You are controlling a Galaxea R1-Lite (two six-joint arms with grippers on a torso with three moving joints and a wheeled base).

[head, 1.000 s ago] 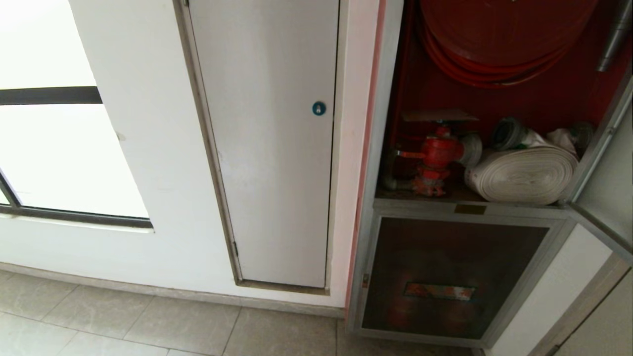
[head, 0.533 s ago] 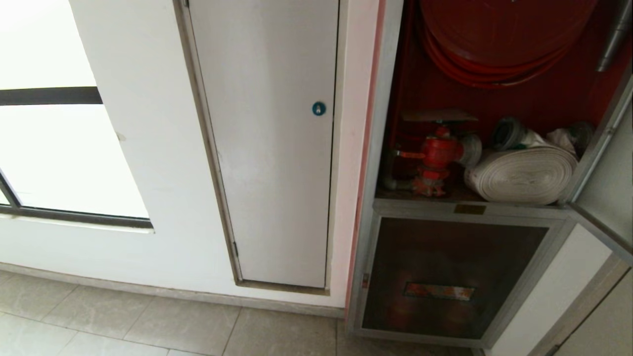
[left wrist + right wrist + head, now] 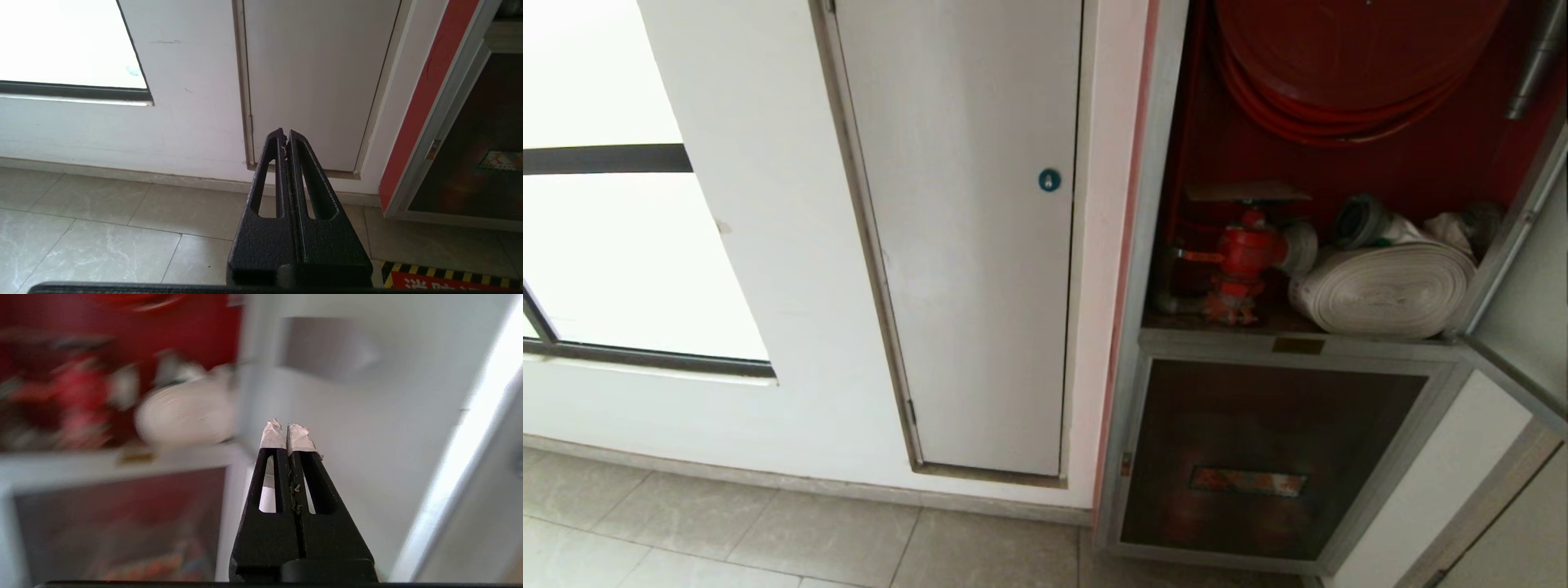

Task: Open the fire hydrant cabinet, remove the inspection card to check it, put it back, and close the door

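White wall, tiled floor (image 3: 727, 531); the fire hydrant cabinet (image 3: 1168, 163) stands open at the frame's right.
The inspection card (image 3: 1245, 192) lies on the red valve (image 3: 1245, 253); the door (image 3: 1531, 269) is swung aside for access; the right gripper (image 3: 284, 430) and the left gripper (image 3: 285, 136) have jaws together, empty.

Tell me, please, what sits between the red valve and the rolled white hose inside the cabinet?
In the head view, the red valve's pale round outlet cap fills that stretch, reaching the rolled white hose.

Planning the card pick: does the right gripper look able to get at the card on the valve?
Probably yes. The door is swung open, and nothing stands in front of the card atop the valve. The right gripper is shut, though.
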